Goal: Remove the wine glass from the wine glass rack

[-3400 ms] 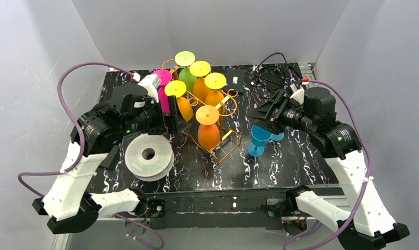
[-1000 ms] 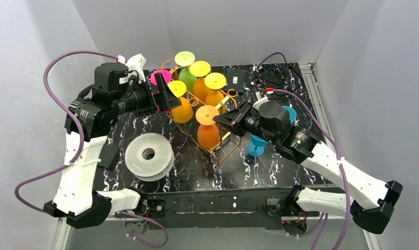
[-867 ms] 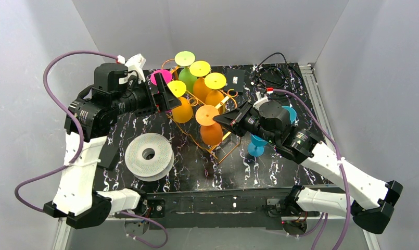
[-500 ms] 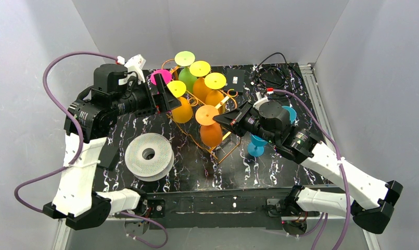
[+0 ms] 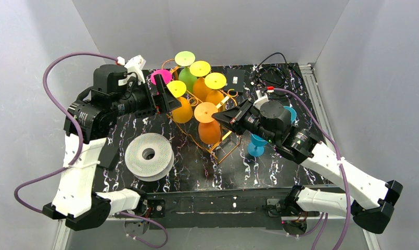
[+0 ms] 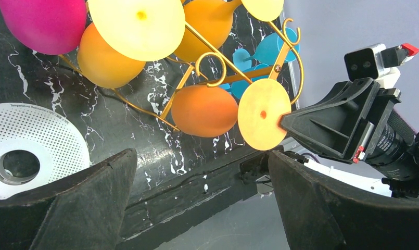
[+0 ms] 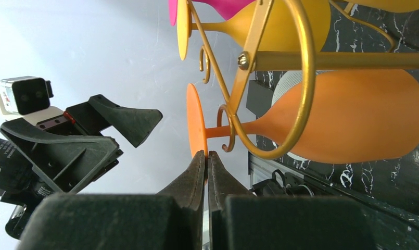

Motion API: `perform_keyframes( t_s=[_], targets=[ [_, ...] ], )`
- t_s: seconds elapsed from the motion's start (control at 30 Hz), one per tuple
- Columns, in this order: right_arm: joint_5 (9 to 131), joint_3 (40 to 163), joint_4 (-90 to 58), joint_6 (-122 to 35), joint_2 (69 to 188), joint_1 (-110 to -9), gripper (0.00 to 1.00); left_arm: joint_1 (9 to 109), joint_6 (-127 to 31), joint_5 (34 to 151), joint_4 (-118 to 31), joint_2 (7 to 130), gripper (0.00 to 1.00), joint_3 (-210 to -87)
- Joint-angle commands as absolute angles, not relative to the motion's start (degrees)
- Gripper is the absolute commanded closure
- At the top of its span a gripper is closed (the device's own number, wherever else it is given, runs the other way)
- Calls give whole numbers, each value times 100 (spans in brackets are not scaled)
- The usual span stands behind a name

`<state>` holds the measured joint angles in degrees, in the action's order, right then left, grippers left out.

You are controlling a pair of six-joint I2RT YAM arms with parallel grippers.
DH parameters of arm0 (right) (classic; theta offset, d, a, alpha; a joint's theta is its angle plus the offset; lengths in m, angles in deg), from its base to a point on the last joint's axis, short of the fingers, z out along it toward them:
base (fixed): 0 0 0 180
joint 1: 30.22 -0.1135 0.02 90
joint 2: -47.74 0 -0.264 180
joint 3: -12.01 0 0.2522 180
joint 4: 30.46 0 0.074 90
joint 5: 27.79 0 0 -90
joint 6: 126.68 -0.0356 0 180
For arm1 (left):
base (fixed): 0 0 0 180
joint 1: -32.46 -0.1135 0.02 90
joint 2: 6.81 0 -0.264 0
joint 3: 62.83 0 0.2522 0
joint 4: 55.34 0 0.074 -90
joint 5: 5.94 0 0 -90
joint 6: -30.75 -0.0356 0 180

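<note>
Above: reaches leftward from the right, right gripper [image 5: 222, 115] pinching the foot rim of the orange wine glass [image 5: 209, 131] hung (bowl down) on the wine glass rack [image 5: 229, 149]. Left wrist: holds left gripper [image 6: 199, 172] spread wide, facing the rack. Right wrist: clamps shut on that thin rim.

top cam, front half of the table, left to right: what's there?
white spool → front orange glass → blue glass standing on the table
</note>
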<state>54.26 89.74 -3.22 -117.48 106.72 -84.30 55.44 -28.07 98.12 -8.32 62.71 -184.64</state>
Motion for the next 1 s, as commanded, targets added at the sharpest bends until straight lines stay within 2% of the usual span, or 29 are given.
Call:
perform_keyframes(
  t_s=[0.0,0.97],
  targets=[
    [5368,9152,-788,-11689,10644,-8462,99,5507,-2787,9970,-835,6152,2,-18400],
    [5360,9077,-720,-11657,10408,-8499,99,5505,-2807,9990,-853,6195,2,-18392]
  ],
)
